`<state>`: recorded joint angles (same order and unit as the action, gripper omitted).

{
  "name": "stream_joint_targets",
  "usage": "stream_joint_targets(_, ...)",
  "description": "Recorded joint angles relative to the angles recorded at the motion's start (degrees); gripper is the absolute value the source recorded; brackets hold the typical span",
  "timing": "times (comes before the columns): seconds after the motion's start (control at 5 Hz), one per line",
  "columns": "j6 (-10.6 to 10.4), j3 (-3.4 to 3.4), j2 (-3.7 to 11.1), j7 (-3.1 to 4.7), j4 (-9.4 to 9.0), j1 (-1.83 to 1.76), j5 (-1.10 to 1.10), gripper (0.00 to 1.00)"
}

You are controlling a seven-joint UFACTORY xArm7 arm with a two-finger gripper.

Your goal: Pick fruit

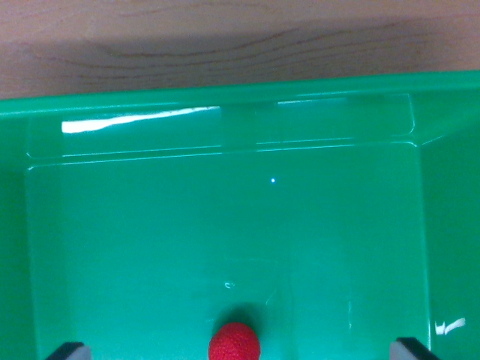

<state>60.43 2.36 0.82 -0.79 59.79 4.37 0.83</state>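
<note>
Between the wide-open fingers of the gripper [238,352], a red fruit [234,343] is seen in the green bin [225,97], and it could be bumped and rolled away.

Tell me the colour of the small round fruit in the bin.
Red, with a bumpy surface; the fruit shows in the wrist view.

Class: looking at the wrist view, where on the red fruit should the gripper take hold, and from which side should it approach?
Grip the red fruit across its round middle, coming straight down from above. It sits alone on the flat bin floor, between the open fingertips, clear of the walls.
</note>
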Motion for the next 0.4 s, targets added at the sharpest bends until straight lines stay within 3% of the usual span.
stream_joint_targets(0.2, 0.0, 0.00, 0.00, 0.00, 0.00, 0.00, 0.00, 0.00)
stream_joint_targets(0.4, -2.8, 0.19, 0.44, -0.04, -2.56, 0.01, 0.22, 0.00)
